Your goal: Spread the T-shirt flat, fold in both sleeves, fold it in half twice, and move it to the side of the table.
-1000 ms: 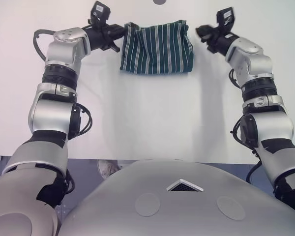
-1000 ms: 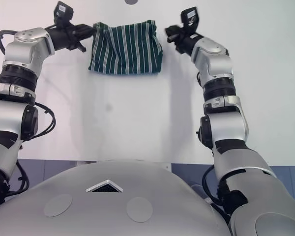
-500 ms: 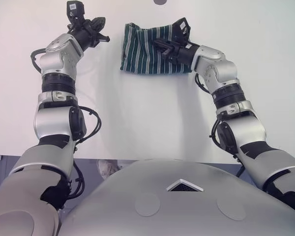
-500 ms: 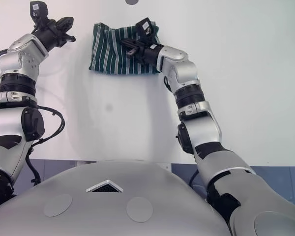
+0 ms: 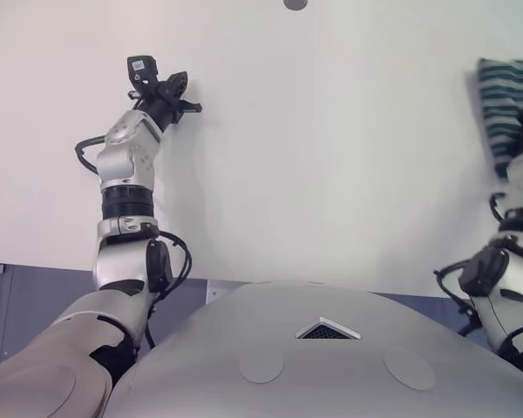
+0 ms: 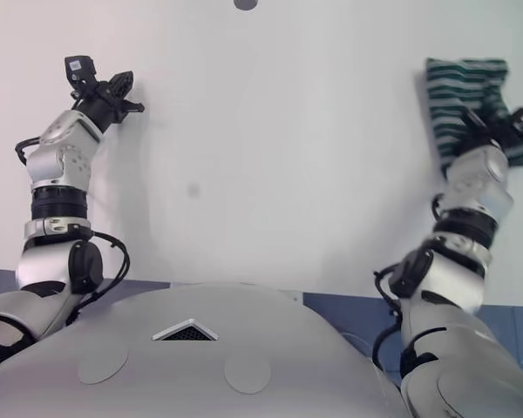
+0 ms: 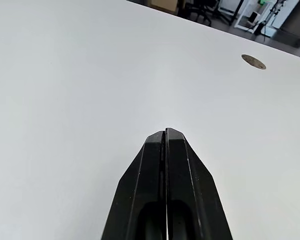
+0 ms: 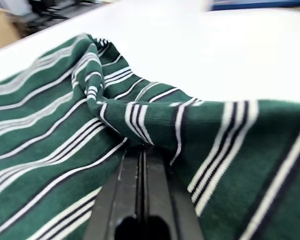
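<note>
white table (image 5: pixel 331 157) runs across the whole scene, with a small grey round disc (image 7: pixel 253 61) set into it near its far edge. the left gripper (image 7: pixel 165 132) is closed on nothing, its two black fingers pressed flat together with only a hairline seam between them, and it hangs just over bare tabletop. the disc lies well ahead of that gripper's tip and off to one side. the right gripper (image 8: pixel 142 147) is far out at the robot's right side of the table, with its fingers drawn together and their tips buried under a bunched fold of the t-shirt (image 6: pixel 458 91), pinching the cloth. the t-shirt, dark green with white and black stripes, lies as a folded bundle directly under and ahead of the right gripper, touching it, near the right edge of the table. it is well apart from the left gripper, with a wide stretch of table between them.
</note>
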{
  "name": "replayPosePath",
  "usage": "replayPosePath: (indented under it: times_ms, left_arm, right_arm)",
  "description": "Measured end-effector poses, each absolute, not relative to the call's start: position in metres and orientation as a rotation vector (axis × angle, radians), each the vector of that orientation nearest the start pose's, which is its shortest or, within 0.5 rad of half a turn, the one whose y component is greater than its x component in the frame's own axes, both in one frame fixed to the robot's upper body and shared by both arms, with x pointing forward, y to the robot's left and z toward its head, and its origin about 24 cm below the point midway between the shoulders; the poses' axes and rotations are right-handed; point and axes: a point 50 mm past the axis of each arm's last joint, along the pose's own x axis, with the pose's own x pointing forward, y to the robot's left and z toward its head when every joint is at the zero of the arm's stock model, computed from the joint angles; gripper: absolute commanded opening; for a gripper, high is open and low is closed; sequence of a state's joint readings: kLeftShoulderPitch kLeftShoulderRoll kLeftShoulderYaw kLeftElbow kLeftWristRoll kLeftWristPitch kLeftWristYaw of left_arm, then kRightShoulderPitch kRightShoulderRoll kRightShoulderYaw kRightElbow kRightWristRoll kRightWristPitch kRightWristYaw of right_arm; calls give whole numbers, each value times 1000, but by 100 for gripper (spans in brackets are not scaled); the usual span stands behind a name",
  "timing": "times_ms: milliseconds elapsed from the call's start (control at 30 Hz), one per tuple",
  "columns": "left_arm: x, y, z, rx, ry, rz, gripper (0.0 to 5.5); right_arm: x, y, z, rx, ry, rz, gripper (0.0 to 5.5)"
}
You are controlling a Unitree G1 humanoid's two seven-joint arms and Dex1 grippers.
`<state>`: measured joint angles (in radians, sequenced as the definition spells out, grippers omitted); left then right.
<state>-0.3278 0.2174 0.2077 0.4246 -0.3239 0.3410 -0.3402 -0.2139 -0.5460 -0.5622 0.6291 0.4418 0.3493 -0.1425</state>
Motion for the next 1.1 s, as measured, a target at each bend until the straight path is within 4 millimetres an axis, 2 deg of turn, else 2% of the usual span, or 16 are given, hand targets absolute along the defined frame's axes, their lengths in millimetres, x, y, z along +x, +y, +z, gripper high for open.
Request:
replayPosePath:
  times_ms: [33, 133, 167, 200, 233, 300, 333, 400, 467, 567, 667, 733, 833, 1100]
  left_arm:
    - [305, 206, 22, -275, 329, -170, 1]
    - [308, 199, 30, -226, 266, -163, 1]
    - [308, 196, 32, -192, 245, -162, 1]
    - [307, 194, 35, -169, 222, -159, 1]
    - [308, 193, 41, -138, 187, -158, 1]
    - [308, 188, 47, -99, 148, -164, 1]
    - [309, 185, 48, -68, 148, -157, 1]
    - [310, 173, 50, -83, 122, -170, 1]
    - [314, 169, 50, -94, 115, -149, 1]
    - [321, 167, 51, -138, 120, -134, 1]
    - [330, 155, 56, -160, 101, -158, 1]
    - [331, 155, 54, -167, 107, -143, 1]
    - [330, 154, 46, -177, 124, -123, 1]
    - [323, 150, 51, -177, 82, -122, 1]
  right_arm:
    - [218, -395, 21, 199, 459, -801, 0]
    - [239, -380, 34, 40, 405, -682, 0]
    - [258, -367, 55, -54, 300, -610, 0]
    - [279, -353, 86, -136, 156, -544, 0]
    - [301, -331, 128, -204, -31, -469, 0]
    - [319, -299, 164, -256, -195, -378, 0]
    - [326, -279, 161, -252, -203, -317, 0]
    - [331, -236, 131, -208, -131, -186, 0]
    - [323, -214, 99, -160, -33, -135, 0]
    - [310, -205, 80, -139, 14, -154, 0]
    - [310, -199, 77, -114, 25, -165, 0]
    - [311, -200, 78, -117, 25, -166, 0]
    - [313, -199, 81, -123, 22, -165, 0]
    - [311, -193, 76, -134, 39, -137, 0]
